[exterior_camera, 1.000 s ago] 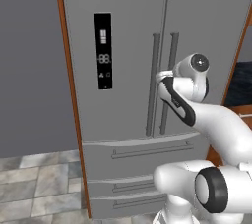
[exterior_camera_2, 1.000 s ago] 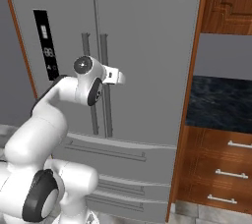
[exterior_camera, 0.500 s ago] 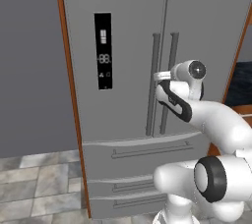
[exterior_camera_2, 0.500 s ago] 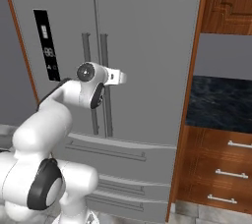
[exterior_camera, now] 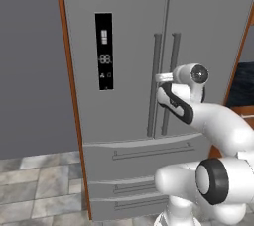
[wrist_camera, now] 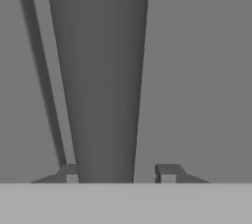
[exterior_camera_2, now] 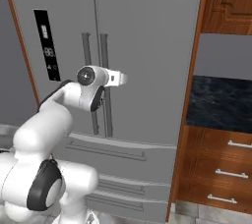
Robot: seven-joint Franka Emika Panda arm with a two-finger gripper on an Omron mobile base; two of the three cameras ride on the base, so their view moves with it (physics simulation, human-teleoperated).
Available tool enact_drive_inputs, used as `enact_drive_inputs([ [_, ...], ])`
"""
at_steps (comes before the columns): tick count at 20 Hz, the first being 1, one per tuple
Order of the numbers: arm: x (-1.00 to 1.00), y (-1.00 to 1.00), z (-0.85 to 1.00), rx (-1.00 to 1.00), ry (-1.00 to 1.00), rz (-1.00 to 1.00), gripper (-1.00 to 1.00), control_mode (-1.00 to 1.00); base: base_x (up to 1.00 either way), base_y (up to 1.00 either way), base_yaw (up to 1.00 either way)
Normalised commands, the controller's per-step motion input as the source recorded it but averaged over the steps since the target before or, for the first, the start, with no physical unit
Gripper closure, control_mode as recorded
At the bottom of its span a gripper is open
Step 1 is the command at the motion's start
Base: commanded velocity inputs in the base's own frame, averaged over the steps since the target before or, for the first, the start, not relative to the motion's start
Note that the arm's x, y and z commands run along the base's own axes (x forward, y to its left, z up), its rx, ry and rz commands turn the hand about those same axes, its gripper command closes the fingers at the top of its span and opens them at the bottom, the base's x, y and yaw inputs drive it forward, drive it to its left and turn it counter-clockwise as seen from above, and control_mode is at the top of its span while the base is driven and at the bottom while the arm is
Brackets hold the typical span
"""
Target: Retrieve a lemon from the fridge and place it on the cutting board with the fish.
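The pincer (wrist_camera: 118,175) straddled a vertical bar handle (wrist_camera: 101,80) of the fridge (exterior_camera: 129,31), one fingertip (wrist_camera: 168,170) standing off the bar; whether it gripped was unclear. The second handle (exterior_camera_2: 86,80) stood just beside, the black display panel (exterior_camera: 103,51) farther off, drawers (exterior_camera: 144,155) below.

Kitchen, rendered. Tall grey French-door fridge (exterior_camera: 149,71) with black display panel (exterior_camera: 103,51), bar handles (exterior_camera_2: 96,83) and drawers (exterior_camera: 149,170) below; wood cabinets (exterior_camera_2: 221,169) with drawer pulls beside it, dark counter (exterior_camera_2: 219,102) above them, grey tile floor (exterior_camera: 39,190).
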Motion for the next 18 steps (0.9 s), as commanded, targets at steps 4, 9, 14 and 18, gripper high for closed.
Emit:
enact_drive_inputs([
  [4,-0.62,-0.19,0.23,0.01,0.09,0.00,1.00,-1.00,0.00,0.00,0.00],
  [9,-0.97,-0.43,0.39,0.10,0.06,0.00,1.00,-1.00,0.00,0.00,0.00],
  [14,-1.00,-0.76,0.55,0.24,0.17,0.00,1.00,-1.00,0.00,0.00,0.00],
  [18,-1.00,-0.84,0.61,0.26,0.20,0.01,1.00,-1.00,0.00,0.00,0.00],
])
